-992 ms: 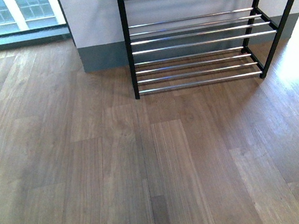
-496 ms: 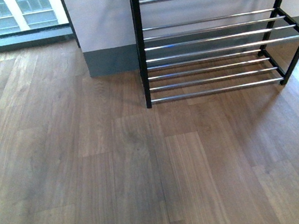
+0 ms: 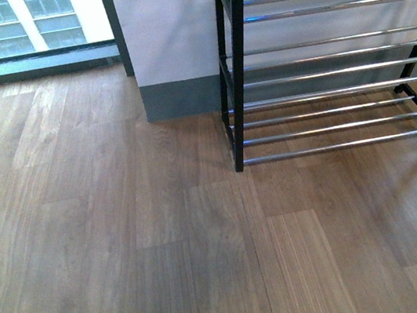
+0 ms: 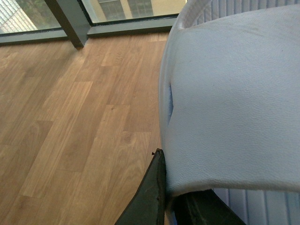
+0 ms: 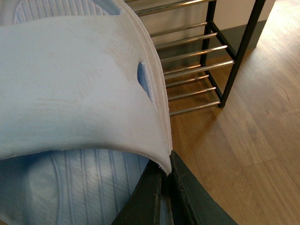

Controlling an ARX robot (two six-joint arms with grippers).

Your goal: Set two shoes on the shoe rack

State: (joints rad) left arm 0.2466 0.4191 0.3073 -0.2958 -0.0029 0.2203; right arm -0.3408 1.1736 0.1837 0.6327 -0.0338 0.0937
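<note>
Between left claw (image 4: 171, 188) tips, 1 shoe (image 4: 234, 93); right claw (image 5: 166, 174) pinches another shoe (image 5: 70, 84).

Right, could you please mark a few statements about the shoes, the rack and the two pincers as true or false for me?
1. A shoe already sits on the rack. False: no shoe shows on the bars in view.
2. The left pincer is shut on the left arm's shoe. True.
3. The right pincer is open and holds nothing. False: it is clamped on the white edge of the right arm's shoe.
4. The rack stands on a wooden floor. True.
5. Both arms show in the front view. False: neither arm appears there.
</note>
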